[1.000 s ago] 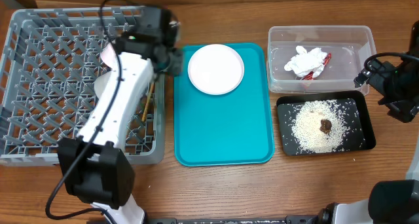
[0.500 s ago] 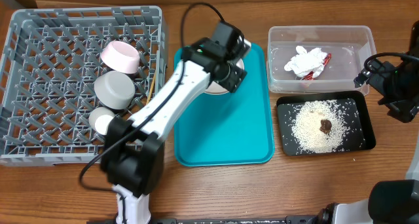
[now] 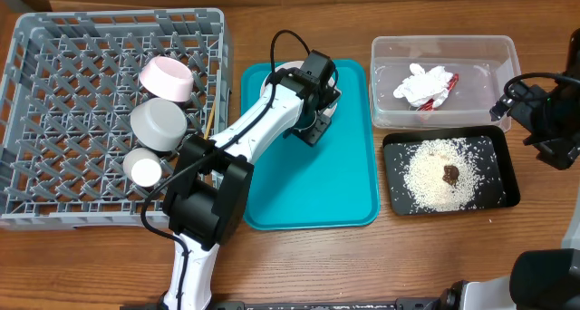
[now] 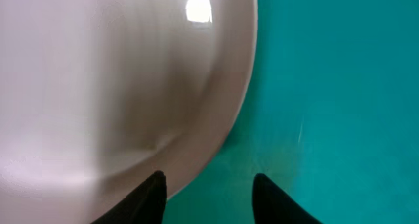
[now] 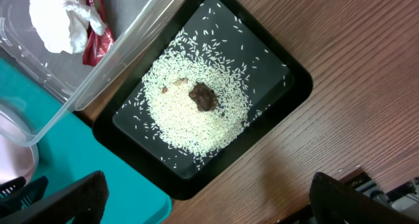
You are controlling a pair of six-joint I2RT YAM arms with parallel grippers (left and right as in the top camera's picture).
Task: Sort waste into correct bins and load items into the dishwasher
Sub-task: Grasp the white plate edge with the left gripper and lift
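The round white plate (image 4: 98,86) lies on the teal serving tray (image 3: 308,183). In the overhead view my left arm hides most of it. My left gripper (image 3: 313,121) is open and low over the plate's rim. In the left wrist view the left gripper (image 4: 208,188) has one finger over the plate and the other over the tray. My right gripper (image 3: 535,120) is open and empty above the wood beside the black tray (image 3: 507,197). The napkin (image 3: 421,83) and red wrapper (image 3: 449,83) lie in the clear tub (image 3: 444,45). Rice (image 3: 439,179) and a brown scrap (image 3: 450,173) lie in the black tray.
The grey dish rack (image 3: 54,38) at the left holds the pink cup (image 3: 168,77), grey bowl (image 3: 159,124), small cup (image 3: 143,169) and chopsticks (image 3: 210,120). The right wrist view shows the black tray (image 5: 298,86), the tub (image 5: 131,27) and the teal tray corner (image 5: 65,152).
My left arm swung from the dish rack over to the teal tray and came down at the plate's edge. The right arm has not moved.
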